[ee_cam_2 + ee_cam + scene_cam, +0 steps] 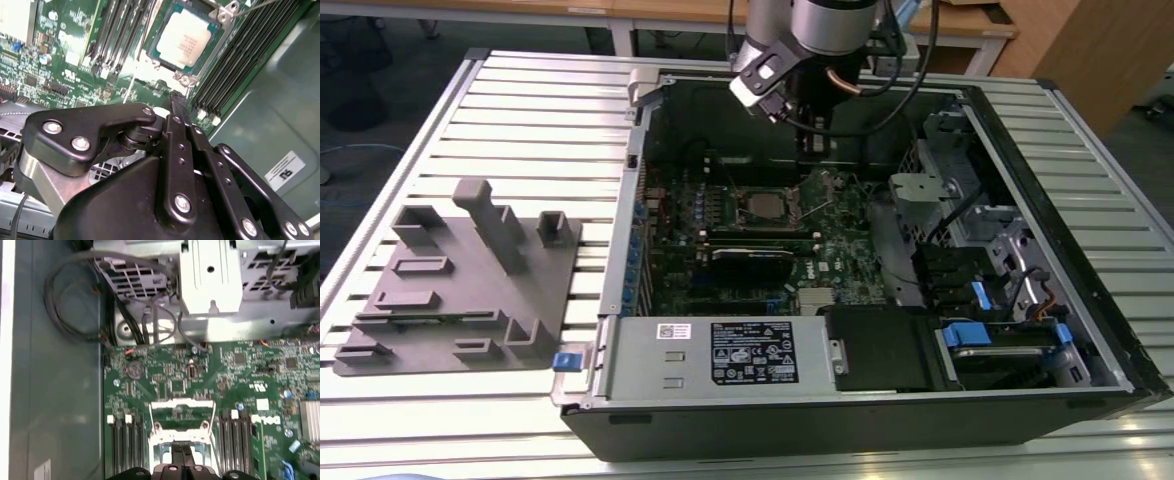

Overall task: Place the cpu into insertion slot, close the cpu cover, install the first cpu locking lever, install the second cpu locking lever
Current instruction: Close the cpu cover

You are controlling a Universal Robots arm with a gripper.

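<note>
The cpu (186,41), a small square chip with a dull silver top, lies in the insertion slot (159,64) on the green board. In the exterior view the slot (761,206) sits mid-board inside the open computer case. The cpu cover (182,405), a thin silvery frame, looks raised off the slot, with the board showing through its window. A thin wire locking lever (260,5) slants away beside the slot. My gripper (175,98) hangs above the slot's edge with its black fingers (176,456) pressed together and nothing between them. In the exterior view the gripper (809,128) is over the case's back part.
The case (1067,330) rests on a slatted metal table (520,110). Long black memory slots (235,75) flank the socket. A silver drive cage (210,285) and loose cables (75,300) lie beyond the board. A grey fixture (454,275) stands at the exterior view's left.
</note>
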